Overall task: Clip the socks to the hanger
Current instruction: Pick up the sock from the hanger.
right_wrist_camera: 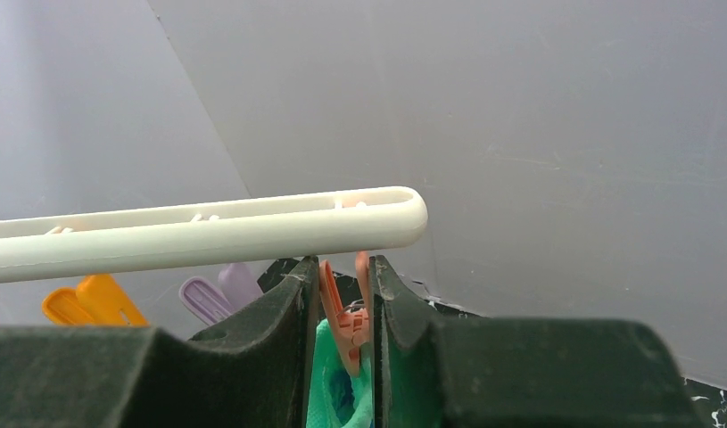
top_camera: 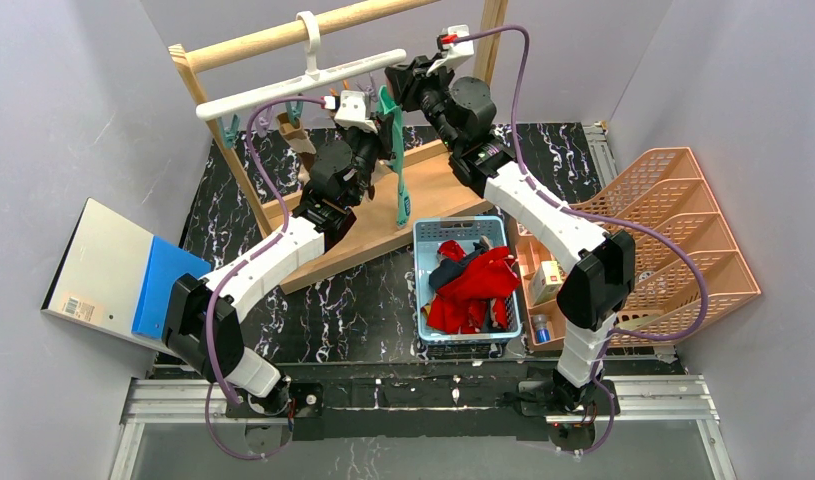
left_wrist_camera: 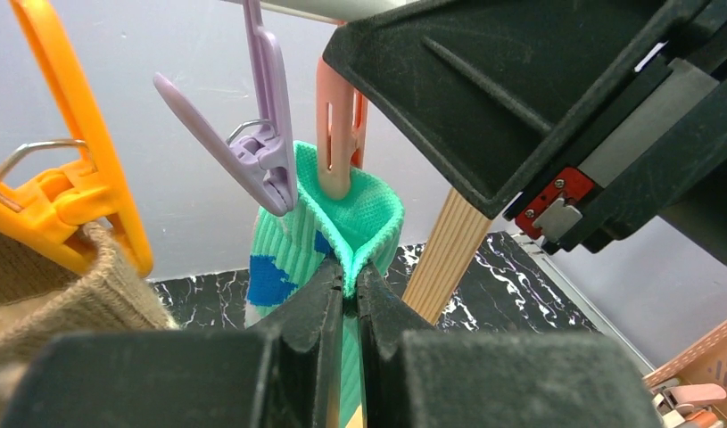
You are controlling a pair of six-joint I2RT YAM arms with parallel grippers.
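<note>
Up near the wooden rack (top_camera: 273,38) the white hanger (top_camera: 303,88) hangs by its hook, and both arms are raised to its right end. The left hand (left_wrist_camera: 351,299) is pressed together on the folded cuff of the teal sock (left_wrist_camera: 342,223), holding it right under the pink clip (left_wrist_camera: 337,134), whose lower tip sits inside the cuff's opening. The right hand (right_wrist_camera: 345,278) is pinching that pink clip's handles just below the bar. A purple clip (left_wrist_camera: 261,152) and an orange clip (left_wrist_camera: 74,178) hang beside it, the orange one gripping a brown sock (left_wrist_camera: 65,299). Down on the counter (top_camera: 333,310), red and navy socks (top_camera: 473,285) lie heaped in a blue basket (top_camera: 421,262).
</note>
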